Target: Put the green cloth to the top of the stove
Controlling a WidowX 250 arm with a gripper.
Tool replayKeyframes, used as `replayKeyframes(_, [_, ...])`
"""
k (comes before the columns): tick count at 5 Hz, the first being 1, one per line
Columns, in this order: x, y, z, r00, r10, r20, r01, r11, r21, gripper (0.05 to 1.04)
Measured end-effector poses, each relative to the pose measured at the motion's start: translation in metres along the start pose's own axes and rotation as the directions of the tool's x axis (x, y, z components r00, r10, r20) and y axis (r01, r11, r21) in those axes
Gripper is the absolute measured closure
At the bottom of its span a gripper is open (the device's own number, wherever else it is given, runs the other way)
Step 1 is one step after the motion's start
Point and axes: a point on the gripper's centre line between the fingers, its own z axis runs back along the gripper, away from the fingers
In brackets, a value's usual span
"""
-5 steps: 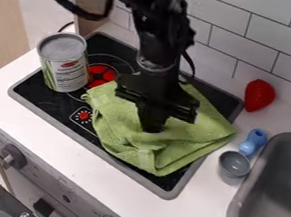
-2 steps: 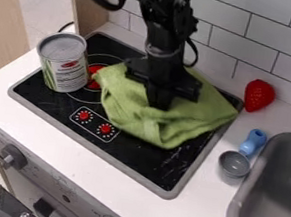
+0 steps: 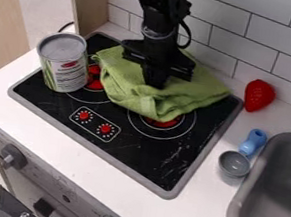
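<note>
Holding the green cloth (image 3: 184, 93) on the stove (image 3: 148, 159) at one o'clock, the gripper (image 3: 154, 85) is closed at the jaws. At ten, a can (image 3: 64, 67) is labelled; the cloth has been shifted towards twelve.

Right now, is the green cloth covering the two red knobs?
No, both red knobs lie exposed in front of the green cloth.

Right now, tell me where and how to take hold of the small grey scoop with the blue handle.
Probably best to grip the scoop by its blue handle, coming straight down from above and closing across its width: it lies flat on the counter and is long and slim, while the round bowl is wider. Mind the grey sink's rim close beside it.
</note>
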Motion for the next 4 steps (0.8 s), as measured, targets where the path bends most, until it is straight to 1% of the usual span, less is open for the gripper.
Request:
replayKeyframes(1, [0.011, 0.009, -0.005, 0.999, -0.018, 0.030, 0.018, 1.000, 0.003, 1.031])
replayKeyframes(2, [0.018, 0.014, -0.006, 0.997, -0.037, 0.070, 0.037, 0.999, 0.007, 1.031])
replayKeyframes(4, [0.020, 0.019, -0.005, 0.994, -0.058, 0.092, 0.059, 0.998, -0.007, 1.031])
